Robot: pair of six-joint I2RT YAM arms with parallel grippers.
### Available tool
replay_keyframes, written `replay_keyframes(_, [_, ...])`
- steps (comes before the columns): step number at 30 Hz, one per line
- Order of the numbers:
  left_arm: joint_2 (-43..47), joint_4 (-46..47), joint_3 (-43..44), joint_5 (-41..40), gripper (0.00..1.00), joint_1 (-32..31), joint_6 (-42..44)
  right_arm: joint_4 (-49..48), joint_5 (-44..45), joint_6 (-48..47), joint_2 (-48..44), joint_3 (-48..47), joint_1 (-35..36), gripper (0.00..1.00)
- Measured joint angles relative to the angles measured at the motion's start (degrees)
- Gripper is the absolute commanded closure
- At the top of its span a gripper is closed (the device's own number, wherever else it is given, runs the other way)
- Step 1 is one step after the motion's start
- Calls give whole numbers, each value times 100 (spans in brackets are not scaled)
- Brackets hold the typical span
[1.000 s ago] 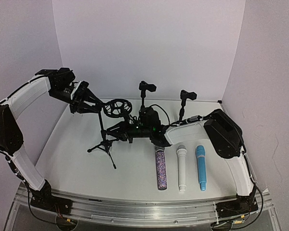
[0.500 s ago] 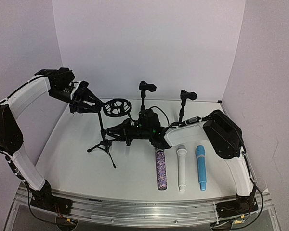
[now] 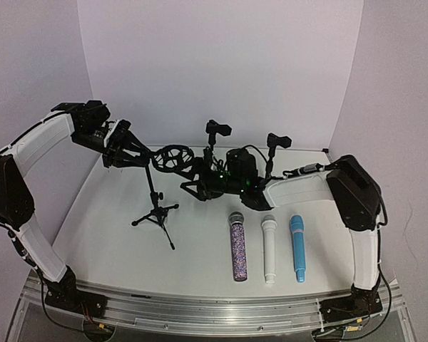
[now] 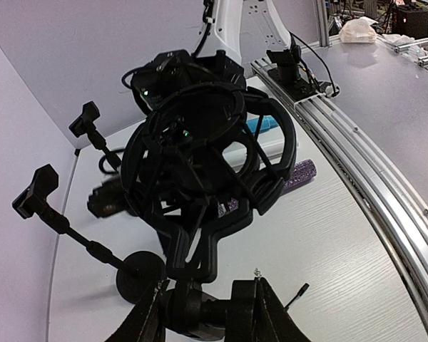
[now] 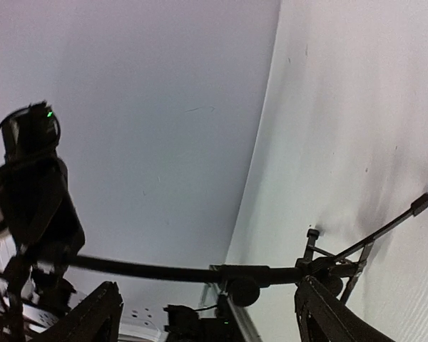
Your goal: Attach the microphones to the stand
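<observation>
On the white table [image 3: 107,249], toward its right front, three microphones are laid side by side, heads pointing away from the arm bases: the purple glitter microphone [image 3: 237,249], the white microphone [image 3: 269,251] and the blue microphone [image 3: 297,249]. All are lying loose, apart from both grippers. To their left a tripod stand [image 3: 158,212] is seen roughly upright, topped by a ring holder [image 3: 174,158]. The left gripper [image 3: 144,158] is clamped on the tripod stand just under that holder. The right gripper [image 3: 194,187] is held near the pole, its fingers [image 5: 100,310] spread wide with nothing gripped. Two clip stands [image 3: 215,139] are placed behind.
</observation>
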State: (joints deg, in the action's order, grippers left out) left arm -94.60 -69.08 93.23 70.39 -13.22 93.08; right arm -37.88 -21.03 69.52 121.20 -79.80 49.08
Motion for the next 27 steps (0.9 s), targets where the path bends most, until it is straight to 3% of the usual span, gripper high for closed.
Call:
replay_keyframes(5, [-29, 2, 0, 13, 100, 5, 0, -64, -64, -3008, -615, 723, 142, 26])
replay_keyframes(10, [-29, -2, -2, 15, 100, 5, 0, 3, -50, -6096, -484, 933, 416, 29])
replay_keyframes(14, [-29, 2, -22, 37, 100, 5, 4, 18, 30, -7699, -196, 723, 546, 32])
replay_keyframes(20, [-29, 2, -31, 57, 100, 5, 13, -7, 145, -8828, 187, 220, 588, 45])
replay_keyframes(27, [-29, -1, -31, 59, 100, 5, 23, -22, 176, -9225, 591, -149, 616, 53])
